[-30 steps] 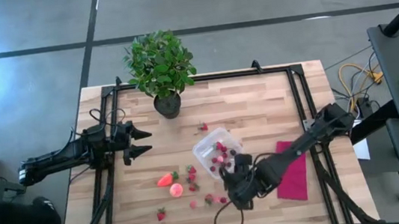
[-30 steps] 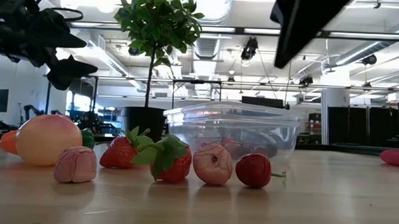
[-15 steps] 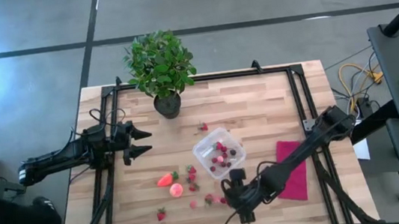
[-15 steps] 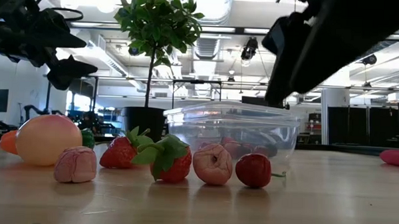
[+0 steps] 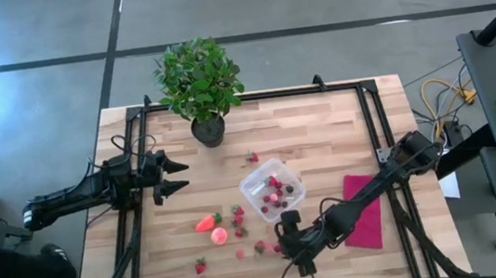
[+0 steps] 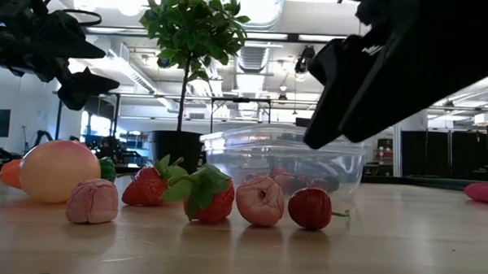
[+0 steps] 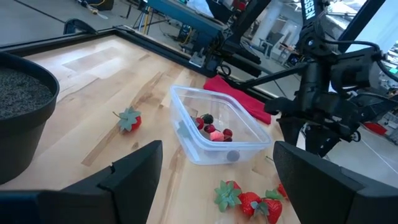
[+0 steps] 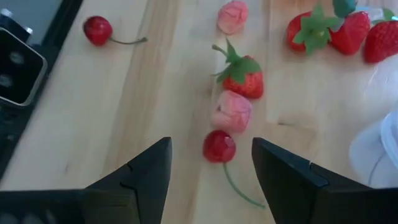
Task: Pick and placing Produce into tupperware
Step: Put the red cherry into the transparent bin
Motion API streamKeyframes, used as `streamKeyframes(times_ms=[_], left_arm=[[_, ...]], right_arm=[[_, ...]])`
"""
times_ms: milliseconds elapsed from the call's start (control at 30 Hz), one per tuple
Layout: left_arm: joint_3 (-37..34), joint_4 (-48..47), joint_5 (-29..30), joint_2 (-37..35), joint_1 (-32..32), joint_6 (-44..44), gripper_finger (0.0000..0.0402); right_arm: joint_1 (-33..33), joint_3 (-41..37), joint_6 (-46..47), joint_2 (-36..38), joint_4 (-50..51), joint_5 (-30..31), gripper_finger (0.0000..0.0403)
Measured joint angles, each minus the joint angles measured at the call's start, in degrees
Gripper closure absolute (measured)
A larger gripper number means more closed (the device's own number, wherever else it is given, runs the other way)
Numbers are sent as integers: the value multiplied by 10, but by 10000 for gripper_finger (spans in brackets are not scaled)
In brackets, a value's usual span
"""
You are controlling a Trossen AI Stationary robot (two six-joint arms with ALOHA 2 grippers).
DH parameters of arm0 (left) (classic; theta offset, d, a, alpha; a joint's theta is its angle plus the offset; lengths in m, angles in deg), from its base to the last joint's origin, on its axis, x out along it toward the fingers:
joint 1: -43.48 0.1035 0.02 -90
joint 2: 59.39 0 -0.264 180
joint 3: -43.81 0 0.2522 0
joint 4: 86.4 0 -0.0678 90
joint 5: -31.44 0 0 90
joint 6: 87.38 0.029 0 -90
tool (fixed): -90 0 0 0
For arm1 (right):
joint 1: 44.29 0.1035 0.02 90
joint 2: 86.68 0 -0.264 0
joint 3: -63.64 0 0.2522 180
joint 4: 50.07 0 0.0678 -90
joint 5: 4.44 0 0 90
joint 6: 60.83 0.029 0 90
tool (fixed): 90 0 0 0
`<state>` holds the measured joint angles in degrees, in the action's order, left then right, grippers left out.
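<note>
Red cherry point(image 8: 219, 147), stem trailing, lies on the table point(image 5: 323, 140) between the open fingers of the right gripper point(image 8: 211, 168), just beside a pink berry point(image 8: 232, 112). Clear container point(image 5: 272, 190) sits near, several fruits already inside. Recommended: descend squarely, close on the cherry alone, avoid nudging the pink neighbour. Left gripper point(image 5: 170, 178) waits open, well apart at the table's left side.

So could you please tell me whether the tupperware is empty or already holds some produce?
Partly filled: the tupperware holds a few small red and pink berries, with no lid on it.
</note>
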<state>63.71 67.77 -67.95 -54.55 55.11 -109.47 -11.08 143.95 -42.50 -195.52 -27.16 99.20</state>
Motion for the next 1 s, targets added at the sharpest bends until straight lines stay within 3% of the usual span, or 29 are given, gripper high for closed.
streamKeyframes(times_ms=[267, 500, 867, 1000], left_arm=[[0, 0, 0, 0, 0, 0, 109], [0, 1, 0, 0, 0, 0, 109], [0, 0, 0, 0, 0, 0, 109], [0, 0, 0, 0, 0, 0, 109]], right_arm=[[-6, -16, -14, -30, -26, -13, 188], [-6, 40, 8, -83, -13, -19, 188], [-14, 48, 23, -83, 40, 1, 190], [-15, 49, 27, -83, 40, -1, 207]])
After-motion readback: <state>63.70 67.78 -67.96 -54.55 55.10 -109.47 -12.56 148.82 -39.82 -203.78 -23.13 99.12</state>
